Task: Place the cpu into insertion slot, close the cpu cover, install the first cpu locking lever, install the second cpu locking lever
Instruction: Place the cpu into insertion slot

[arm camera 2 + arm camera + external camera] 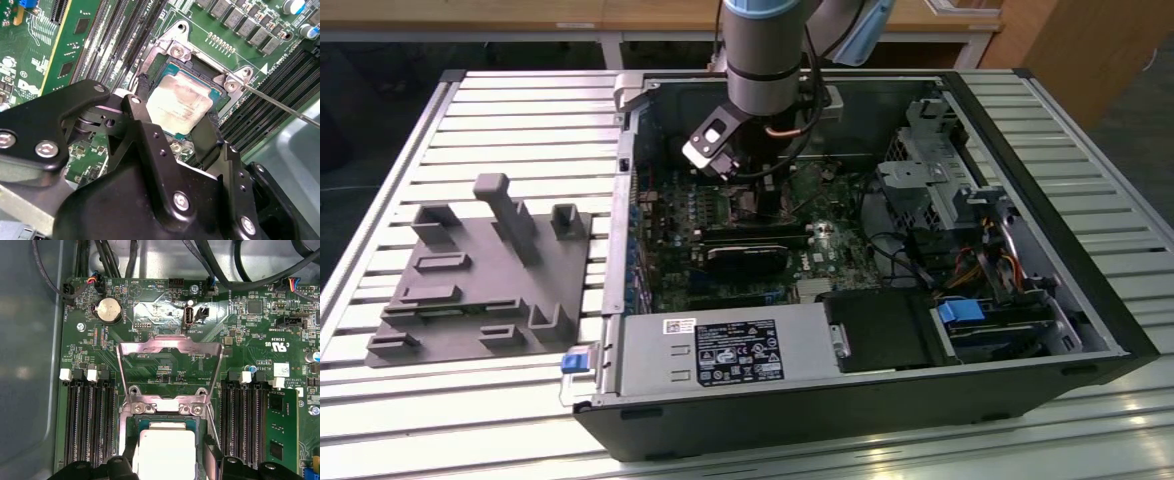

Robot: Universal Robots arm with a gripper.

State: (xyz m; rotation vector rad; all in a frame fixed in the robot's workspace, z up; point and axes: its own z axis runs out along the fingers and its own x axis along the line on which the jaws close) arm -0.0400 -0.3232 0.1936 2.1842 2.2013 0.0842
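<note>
The cpu [180, 102], a flat square chip with a silver-grey top, lies level within the insertion slot [172, 50], green board edge showing around it. My gripper [175, 112] straddles it, black fingers [142, 87] open over two opposite edges, just above the chip. In the first wrist view the cpu [166, 452] sits between the fingertips [129, 455], and the cpu cover [170, 344] stands flipped open behind the slot frame [165, 402]. A thin locking lever [280, 102] sticks out, unlatched. In the exterior view the gripper [750, 195] is down inside the computer case.
Black memory slots [90, 425] flank the socket on both sides, with a green card [282, 425] beyond. The case holds a power supply [720, 350] and a drive cage [934, 170]. A grey fixture block [480, 270] lies on the slatted table at the exterior view's left.
</note>
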